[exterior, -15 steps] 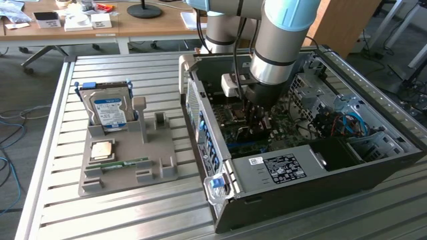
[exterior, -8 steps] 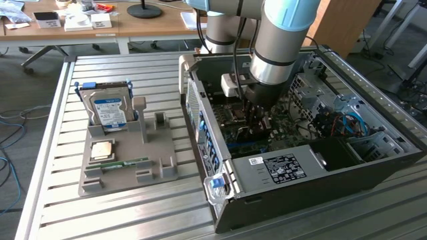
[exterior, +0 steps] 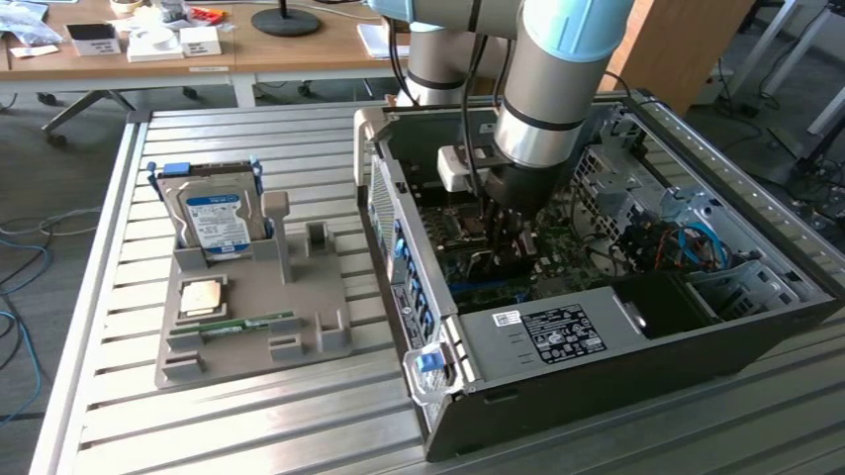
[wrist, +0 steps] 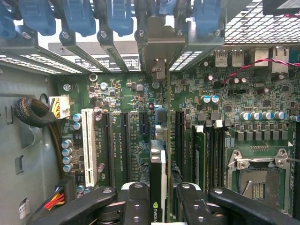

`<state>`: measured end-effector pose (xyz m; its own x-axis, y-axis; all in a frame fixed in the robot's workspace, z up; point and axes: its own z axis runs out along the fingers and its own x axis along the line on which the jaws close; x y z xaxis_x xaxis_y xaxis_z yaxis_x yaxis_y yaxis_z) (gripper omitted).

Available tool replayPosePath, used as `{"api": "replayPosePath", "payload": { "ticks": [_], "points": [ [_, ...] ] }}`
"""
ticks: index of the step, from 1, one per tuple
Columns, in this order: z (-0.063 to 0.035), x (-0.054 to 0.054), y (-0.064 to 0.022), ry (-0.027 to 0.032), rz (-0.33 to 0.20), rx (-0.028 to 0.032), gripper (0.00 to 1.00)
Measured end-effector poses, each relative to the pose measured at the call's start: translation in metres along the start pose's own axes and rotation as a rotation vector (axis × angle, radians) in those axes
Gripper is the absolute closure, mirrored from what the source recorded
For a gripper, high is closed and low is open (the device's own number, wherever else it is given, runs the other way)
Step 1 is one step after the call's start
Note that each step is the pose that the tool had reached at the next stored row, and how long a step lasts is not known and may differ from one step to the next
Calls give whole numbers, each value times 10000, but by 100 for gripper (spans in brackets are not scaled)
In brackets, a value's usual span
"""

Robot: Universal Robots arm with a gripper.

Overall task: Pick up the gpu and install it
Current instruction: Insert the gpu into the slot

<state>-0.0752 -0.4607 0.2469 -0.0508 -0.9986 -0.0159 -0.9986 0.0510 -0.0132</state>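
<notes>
We're seeing the pincer [wrist: 159,202] clamped on the gpu [wrist: 158,168], which stands edge-on and upright over the green motherboard [wrist: 117,93] between the black expansion slots [wrist: 125,140], deep inside the open PC case [exterior: 713,341] sitting on the slatted worktop [exterior: 264,416] at centre-right of the exterior view, though we can't tell if it's seated.
</notes>
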Motion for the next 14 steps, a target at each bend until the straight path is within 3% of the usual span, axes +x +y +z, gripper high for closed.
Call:
{"api": "replayPosePath", "payload": {
  "ticks": [14],
  "points": [
    [11, 0, 0, -1, 0, 1, 73]
  ]
}}
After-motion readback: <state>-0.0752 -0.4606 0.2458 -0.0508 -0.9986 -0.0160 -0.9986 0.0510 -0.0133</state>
